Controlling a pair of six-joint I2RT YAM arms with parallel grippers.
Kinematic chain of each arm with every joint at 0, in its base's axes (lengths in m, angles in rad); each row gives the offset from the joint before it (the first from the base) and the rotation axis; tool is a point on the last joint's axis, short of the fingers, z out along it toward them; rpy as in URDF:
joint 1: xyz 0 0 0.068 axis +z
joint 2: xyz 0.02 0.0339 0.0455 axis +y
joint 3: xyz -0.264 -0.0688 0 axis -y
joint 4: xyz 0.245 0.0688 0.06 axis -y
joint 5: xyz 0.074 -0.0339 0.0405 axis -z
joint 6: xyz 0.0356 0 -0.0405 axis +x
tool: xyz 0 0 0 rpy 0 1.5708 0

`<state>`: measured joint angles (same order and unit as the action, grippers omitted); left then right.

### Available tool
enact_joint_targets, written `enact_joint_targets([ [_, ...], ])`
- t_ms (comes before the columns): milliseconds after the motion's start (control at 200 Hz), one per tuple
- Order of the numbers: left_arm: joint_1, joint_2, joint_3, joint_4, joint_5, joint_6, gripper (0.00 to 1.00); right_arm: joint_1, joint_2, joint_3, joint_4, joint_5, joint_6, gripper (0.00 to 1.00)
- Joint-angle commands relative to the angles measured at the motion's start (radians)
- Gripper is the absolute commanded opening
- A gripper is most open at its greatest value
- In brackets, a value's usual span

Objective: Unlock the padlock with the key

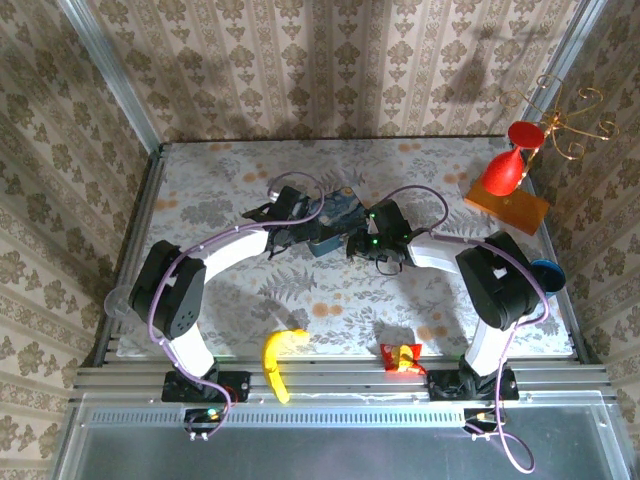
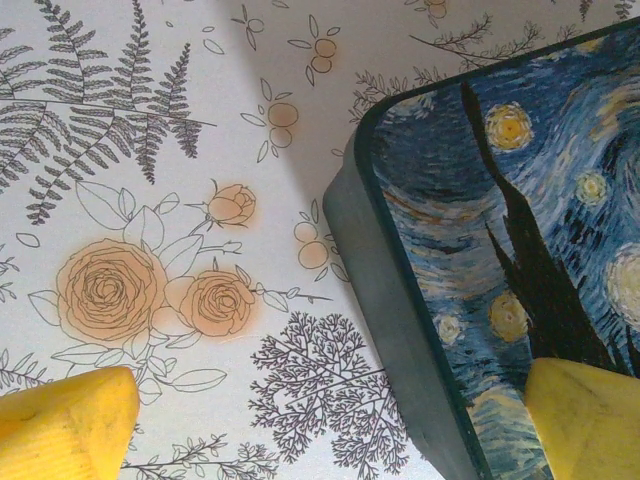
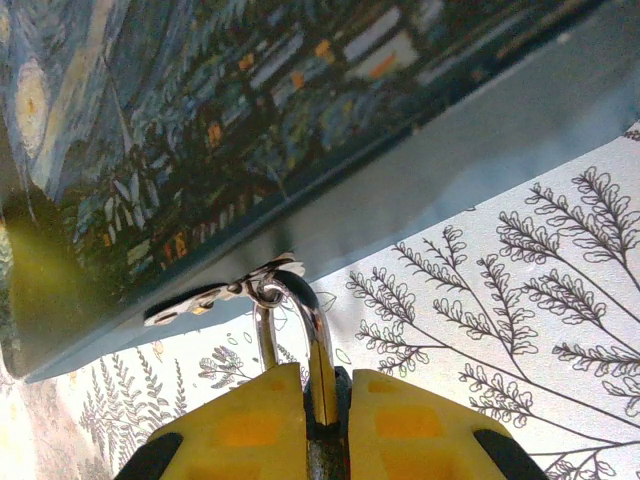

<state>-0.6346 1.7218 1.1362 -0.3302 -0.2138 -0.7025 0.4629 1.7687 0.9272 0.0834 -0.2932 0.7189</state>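
Two R fingers [image 3: 240, 425] pinch padlock [image 3: 318, 345] on hasp [image 3: 215, 292] of tin box [image 3: 300, 120]; L fingers [image 2: 70, 425] apart.

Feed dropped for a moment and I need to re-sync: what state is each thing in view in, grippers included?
padlock: shackle threaded through the hasp; locked or not, cannot tell.
tin box: lid shut.
right gripper: shut on the padlock.
left gripper: open, one finger either side of the tin box's edge.
banana: lying free of both grippers.
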Motion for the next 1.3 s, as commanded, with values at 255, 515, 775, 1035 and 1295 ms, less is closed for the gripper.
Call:
enact_joint_targets([
  [255, 0.005, 0.05, -0.091, -0.041, 0.021, 0.06, 1.0, -0.003, -0.028, -0.01, 0.021, 0.063, 0.03, 0.0],
  [515, 0.006, 0.051, -0.105, -0.035, 0.024, 0.052, 1.0, -0.003, -0.029, -0.026, 0.035, 0.07, 0.039, 0.0],
  [775, 0.006, 0.06, -0.11, -0.035, 0.028, 0.037, 1.0, -0.013, -0.032, -0.028, 0.061, 0.077, 0.045, 0.0],
  [1035, 0.006, 0.062, -0.108, -0.043, 0.024, 0.034, 1.0, -0.02, -0.017, -0.028, 0.131, 0.075, 0.087, 0.0],
  [1295, 0.006, 0.066, -0.115, -0.045, 0.024, 0.029, 1.0, -0.033, -0.006, -0.063, 0.21, 0.095, 0.148, 0.0],
])
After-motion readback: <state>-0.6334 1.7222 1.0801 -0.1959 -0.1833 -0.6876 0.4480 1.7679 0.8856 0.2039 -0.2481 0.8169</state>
